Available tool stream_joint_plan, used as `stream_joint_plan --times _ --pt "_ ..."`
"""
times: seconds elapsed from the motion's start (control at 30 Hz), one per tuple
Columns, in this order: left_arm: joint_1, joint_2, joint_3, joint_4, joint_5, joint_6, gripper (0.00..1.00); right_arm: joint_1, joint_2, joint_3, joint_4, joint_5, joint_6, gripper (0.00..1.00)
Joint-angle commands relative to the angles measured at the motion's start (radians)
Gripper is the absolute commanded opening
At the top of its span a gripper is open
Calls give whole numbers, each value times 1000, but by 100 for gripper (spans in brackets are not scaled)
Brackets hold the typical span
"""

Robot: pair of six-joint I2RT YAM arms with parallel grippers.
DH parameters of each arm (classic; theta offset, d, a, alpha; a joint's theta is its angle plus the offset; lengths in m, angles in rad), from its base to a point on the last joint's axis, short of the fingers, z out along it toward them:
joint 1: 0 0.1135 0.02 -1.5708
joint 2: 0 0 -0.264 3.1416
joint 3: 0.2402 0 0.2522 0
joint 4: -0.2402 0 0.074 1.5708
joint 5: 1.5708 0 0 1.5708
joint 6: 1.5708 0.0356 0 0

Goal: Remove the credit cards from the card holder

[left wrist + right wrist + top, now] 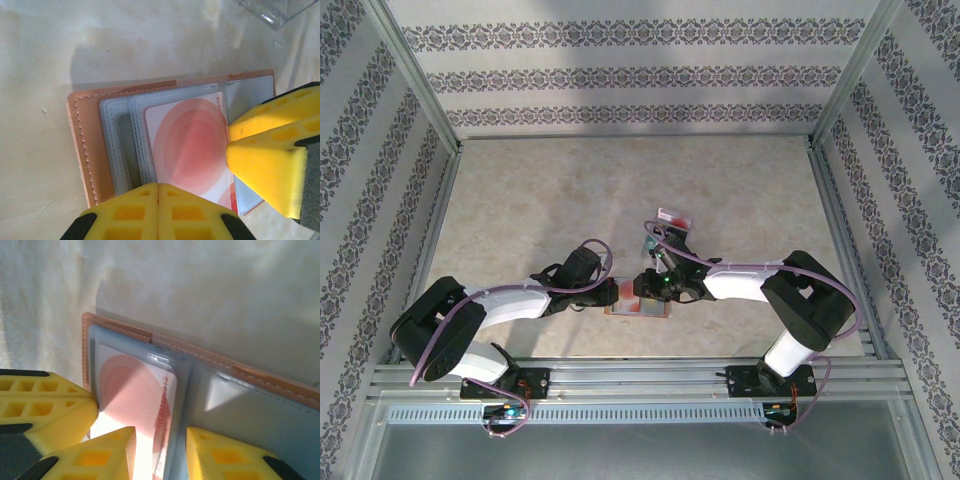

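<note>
Card holder (pixel 640 306) lies open under both arms from above — left wrist: left gripper (pixel 158 190), fingers together, seemingly pins its edge; right wrist: right gripper (pixel 160 437), fingers apart, straddles the pink-circled credit card (pixel 132 395) beside its fold, likely to pinch.

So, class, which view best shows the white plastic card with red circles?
Left wrist: the white plastic card with red circles is mostly visible, face up. Right wrist shows part; top external, a reddish speck.

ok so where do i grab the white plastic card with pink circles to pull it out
Probably the card's numbered edge beside the brown leather wallet's centre fold, approached from the fold side: the other edges look tucked in the stitched grey-blue sleeve.
</note>
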Motion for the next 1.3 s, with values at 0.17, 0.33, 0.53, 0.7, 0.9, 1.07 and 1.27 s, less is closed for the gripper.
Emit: stream_joint_plan --times 0.17,0.33,0.53,0.7,0.9,1.07,1.27 --pt "-17 32 -1 -14 -14 -13 6 -7 9 -36 119 -46 35 31" --pt "-16 24 -3 -16 -22 -14 6 -16 8 -61 134 -39 49 31" --pt "-16 22 -7 -18 -26 -16 6 -26 44 -92 251 -89 80 31" --pt "-16 23 -8 -19 -29 -18 6 -27 75 -112 378 -138 120 29" --pt "-16 22 -12 -20 -32 -23 5 -31 55 -128 419 -155 121 27" --pt "-16 23 -12 -20 -32 -26 5 -45 19 -143 429 -165 123 25" --pt "-16 20 -11 -21 -33 -28 5 -58 -9 -141 432 -192 122 25"
